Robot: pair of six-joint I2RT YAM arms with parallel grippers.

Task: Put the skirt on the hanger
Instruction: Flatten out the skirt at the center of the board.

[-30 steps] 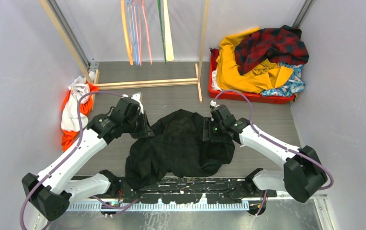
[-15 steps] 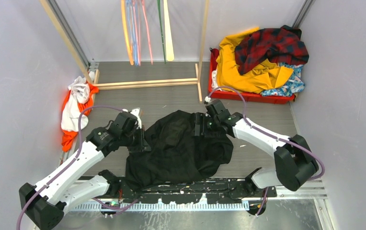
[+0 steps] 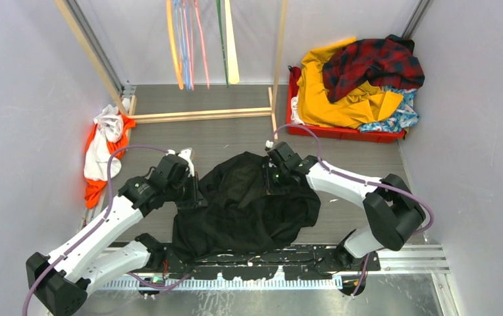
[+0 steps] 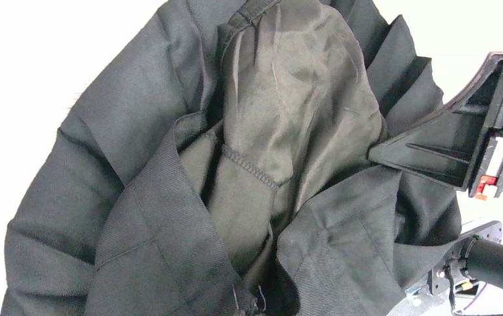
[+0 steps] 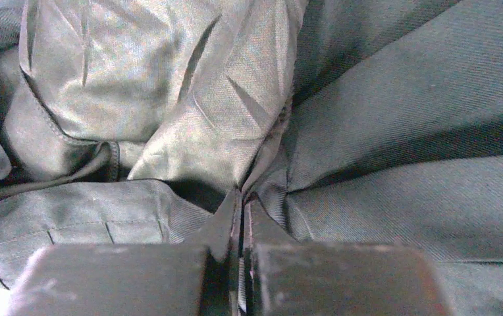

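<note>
Right pincer (image 5: 241,220) clamped tight on a fold of the black garment (image 3: 242,210), at its 1 o'clock edge. Left pincer (image 3: 193,189) closed too, pinching the 9 o'clock edge. Garment lies bunched mid-bench (image 3: 367,178). Blue patterned cloth sits in the red bin (image 3: 341,133) at 1 o'clock, partly under a yellow top (image 3: 328,99).

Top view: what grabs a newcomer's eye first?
The black garment sprawled mid-table, with the left gripper and the right gripper each shut on an edge of it. Then the red bin at far right, heaped with a yellow garment and a plaid garment, and the coloured hangers on the wooden rack at the back.
</note>
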